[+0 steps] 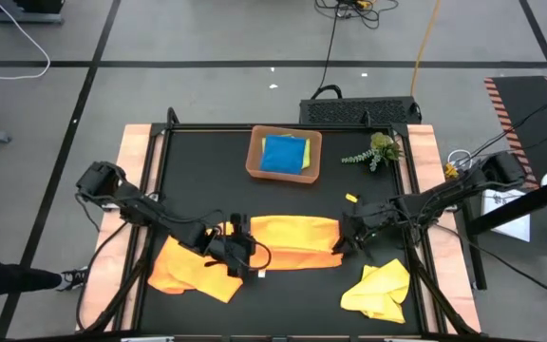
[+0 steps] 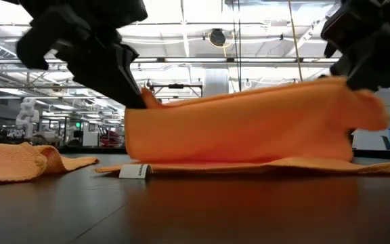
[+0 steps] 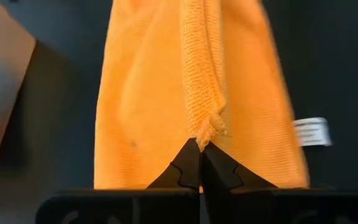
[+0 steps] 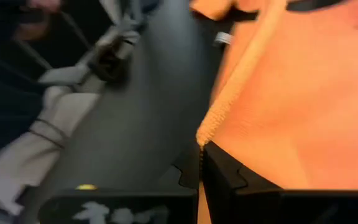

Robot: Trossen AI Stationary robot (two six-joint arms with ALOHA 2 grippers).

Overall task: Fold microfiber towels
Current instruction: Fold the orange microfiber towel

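Note:
An orange microfiber towel (image 1: 292, 236) lies across the middle of the black table, doubled over. Its upper layer (image 2: 249, 125) is held up between my two grippers, and its lower layer (image 2: 263, 165) lies flat on the table with a white label (image 2: 135, 171) at its left end. My left gripper (image 1: 238, 239) is shut on the towel's left end, my right gripper (image 1: 347, 237) on its right end. A second orange towel (image 1: 186, 271) lies crumpled at the near left. A yellow towel (image 1: 380, 290) lies at the near right. My left gripper (image 3: 200, 148) pinches a bunched hem corner (image 3: 207, 132) at the towel's left end between its two fingertips, coming slanting down from the left. The cloth is raised off the table there. My right gripper (image 4: 201, 149) pinches the towel's hemmed edge (image 4: 209, 129) at the right end between its fingertips, coming nearly level from the right. The raised layer spans between both grippers, while the lower layer rests on the table.
A brown tray (image 1: 254, 157) at the far middle holds a folded blue towel (image 1: 281, 154) with a lime one under it. A green plant sprig (image 1: 376, 150) lies to the tray's right. A small yellow bit (image 1: 351, 198) lies on the mat.

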